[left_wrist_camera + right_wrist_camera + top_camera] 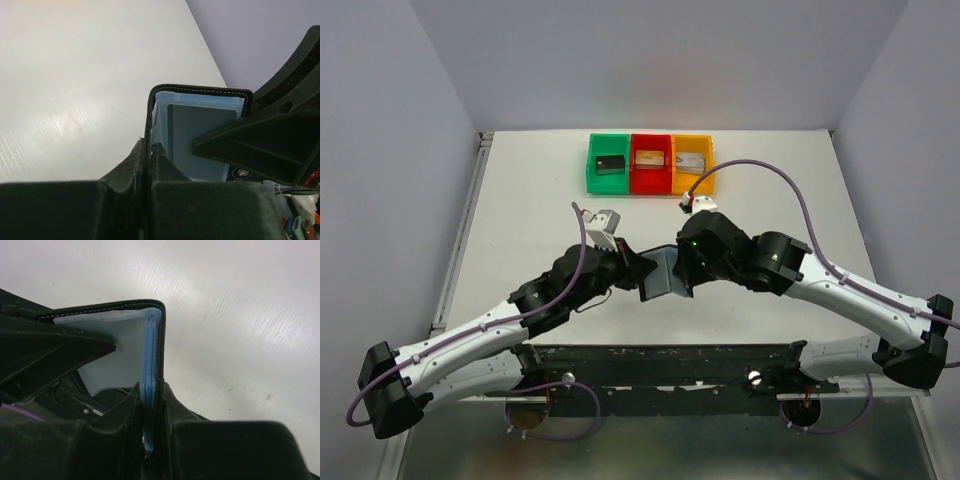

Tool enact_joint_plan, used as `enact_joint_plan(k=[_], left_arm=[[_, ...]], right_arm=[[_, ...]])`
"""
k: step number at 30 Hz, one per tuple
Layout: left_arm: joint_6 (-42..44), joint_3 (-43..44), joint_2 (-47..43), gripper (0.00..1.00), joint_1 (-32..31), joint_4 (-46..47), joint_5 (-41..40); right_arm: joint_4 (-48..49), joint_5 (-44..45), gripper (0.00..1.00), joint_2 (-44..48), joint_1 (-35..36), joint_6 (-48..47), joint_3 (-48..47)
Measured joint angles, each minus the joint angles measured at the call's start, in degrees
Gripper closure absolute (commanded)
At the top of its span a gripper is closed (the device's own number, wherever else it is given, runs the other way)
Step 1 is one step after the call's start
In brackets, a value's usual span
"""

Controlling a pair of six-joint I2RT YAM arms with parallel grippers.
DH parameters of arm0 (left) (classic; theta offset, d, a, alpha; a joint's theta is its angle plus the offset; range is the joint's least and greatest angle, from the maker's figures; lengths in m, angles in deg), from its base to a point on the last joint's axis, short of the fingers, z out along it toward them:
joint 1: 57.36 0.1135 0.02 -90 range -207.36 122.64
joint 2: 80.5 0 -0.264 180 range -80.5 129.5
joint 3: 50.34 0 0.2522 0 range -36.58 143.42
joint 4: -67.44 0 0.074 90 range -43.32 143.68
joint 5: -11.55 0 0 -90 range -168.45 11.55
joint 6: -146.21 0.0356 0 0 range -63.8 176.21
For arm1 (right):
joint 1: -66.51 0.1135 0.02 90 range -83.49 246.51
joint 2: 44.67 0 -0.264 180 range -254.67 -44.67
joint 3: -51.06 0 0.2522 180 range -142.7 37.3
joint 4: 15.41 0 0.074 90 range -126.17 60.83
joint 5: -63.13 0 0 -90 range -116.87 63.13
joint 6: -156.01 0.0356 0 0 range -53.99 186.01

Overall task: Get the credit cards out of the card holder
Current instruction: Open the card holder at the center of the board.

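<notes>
The card holder (pixel 660 275) is held up in the air over the middle of the bench (pixel 520 200), a little toward its near edge, open like a book between the two arms. The left jaws (pixel 148 150) are closed down on the thin black left leaf, which shows edge-on between them. The right jaws (pixel 150 390) are pinched on the right leaf, where blue layers stand between the pads.

From the left wrist, the inner face of the opposite leaf is turned to the camera. A grey credit card (pixel 200 130) sits in its pocket, its top edge just under the stitched rim. A finger of the right arm crosses in front of its lower part. This card's long axis seems to run along the leaf, away from the left jaws.

I judge that the card lies in the leaf the right jaws hold and faces the left arm. The right arm is the better placed to take it, but it must first let go of its own leaf. The other cards I cannot see.
</notes>
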Motion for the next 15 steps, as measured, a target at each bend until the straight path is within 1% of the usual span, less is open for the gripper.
enact_joint_plan(k=[2, 3, 5, 9, 13, 15], left_arm=[[0.59, -0.31, -0.98, 1.00, 0.00, -0.17, 0.15], [0.98, -0.33, -1.42, 1.00, 0.00, -0.44, 0.31], [1.84, -0.31, -2.38, 1.00, 0.00, -1.38, 1.14], [2.69, 2.03, -2.73, 1.00, 0.00, -5.86, 2.19], [2.58, 5.62, -2.75, 1.00, 0.02, -10.64, 3.04], [2.32, 6.58, -2.78, 1.00, 0.02, -12.74, 3.32]], right_arm=[[1.81, -1.57, 0.98, 1.16, -0.11, -0.02, 1.42], [3.10, -2.51, 0.94, 2.03, -0.24, -0.13, 2.49], [5.64, -4.70, 0.79, 4.20, -0.83, -0.20, 4.96], [9.73, -10.43, 0.59, 8.41, -2.84, 0.04, 8.96], [16.09, -16.76, 0.46, 11.37, -4.24, 0.59, 11.63], [18.82, -19.21, 0.44, 12.79, -4.63, 0.85, 13.29]])
